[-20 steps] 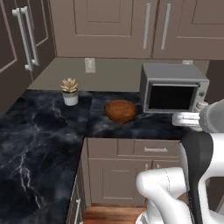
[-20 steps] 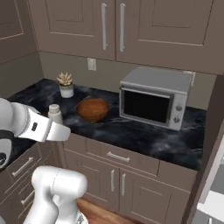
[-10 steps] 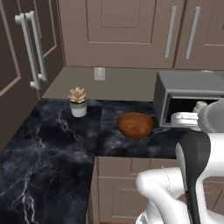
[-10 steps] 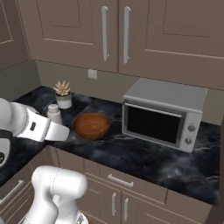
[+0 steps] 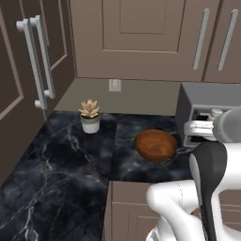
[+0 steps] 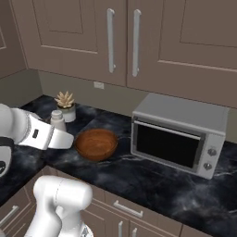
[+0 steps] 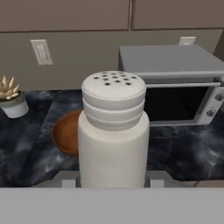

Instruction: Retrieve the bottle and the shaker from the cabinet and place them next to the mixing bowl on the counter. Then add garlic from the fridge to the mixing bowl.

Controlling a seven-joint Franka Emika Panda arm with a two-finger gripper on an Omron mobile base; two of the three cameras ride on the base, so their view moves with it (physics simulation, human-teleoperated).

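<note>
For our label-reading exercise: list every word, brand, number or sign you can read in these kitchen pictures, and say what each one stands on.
None: no readable text in any view.
The shaker, held in the gripper: plain, with holes on top only.
The microwave: two knobs, no legible markings.
The wall outlet: blank plate.
The cabinet doors, mixing bowl and plant pot: unmarked.

Bowl (image 6: 96,143) sits on counter (image 6: 152,178), microwave (image 6: 178,134) just to its right, potted plant (image 6: 65,105) behind-left near the wall. Wall cabinets (image 6: 122,39) above, all closed. Shaker (image 7: 113,131) upright in the gripper (image 7: 113,178), in front of the bowl's left side, above the counter edge.
</note>
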